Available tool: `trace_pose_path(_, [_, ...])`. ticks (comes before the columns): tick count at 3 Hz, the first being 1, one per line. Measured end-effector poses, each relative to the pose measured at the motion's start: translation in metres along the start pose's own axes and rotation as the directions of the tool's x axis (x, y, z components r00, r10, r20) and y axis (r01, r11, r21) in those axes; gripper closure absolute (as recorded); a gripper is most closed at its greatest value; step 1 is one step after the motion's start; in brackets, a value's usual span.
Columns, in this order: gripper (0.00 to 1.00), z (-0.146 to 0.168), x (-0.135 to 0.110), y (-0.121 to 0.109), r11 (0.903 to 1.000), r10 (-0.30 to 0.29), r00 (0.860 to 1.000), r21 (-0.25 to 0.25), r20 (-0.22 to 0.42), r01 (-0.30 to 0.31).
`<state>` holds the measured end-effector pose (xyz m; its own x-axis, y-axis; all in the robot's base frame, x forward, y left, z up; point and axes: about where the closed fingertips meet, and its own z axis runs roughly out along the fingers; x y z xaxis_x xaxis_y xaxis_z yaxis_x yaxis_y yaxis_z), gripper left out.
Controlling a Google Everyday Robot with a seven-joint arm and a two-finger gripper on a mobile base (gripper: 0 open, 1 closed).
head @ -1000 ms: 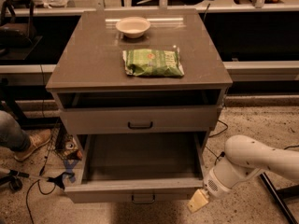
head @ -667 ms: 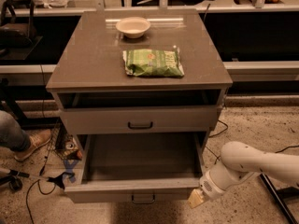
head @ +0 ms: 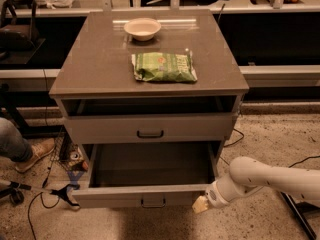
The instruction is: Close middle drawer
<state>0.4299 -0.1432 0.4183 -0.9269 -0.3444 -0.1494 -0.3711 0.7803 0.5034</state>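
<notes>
A grey two-drawer cabinet with a flat brown-grey top [head: 95, 59] stands on a speckled floor; its middle drawer [head: 115, 197], a wide grey flat-fronted box with a dark floor and a small dark bar handle, is pulled well out beneath the shut upper drawer [head: 100, 129]; the white robot arm [head: 272, 175] reaches in low from the right, and its cream-tipped gripper [head: 201, 204] sits right at the right end of the open drawer's front panel; whether the gripper is open or closed cannot be told, and nothing is seen in its hold; on the cabinet top lie a pale round bowl [head: 142, 28] and, nearer the front, a green snack bag [head: 164, 67]; a tan shoe [head: 36, 153] shows at left.
</notes>
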Motion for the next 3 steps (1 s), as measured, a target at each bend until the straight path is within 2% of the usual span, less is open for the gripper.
trace_pose_path(2, [1.00, 0.004, -0.001, -0.004, 0.9999, 0.013, 1.000, -0.008, 0.012, -0.013])
trace_pose_path(3, [1.00, 0.011, -0.025, -0.024, 0.9992, 0.032, 0.994, -0.026, 0.106, -0.029])
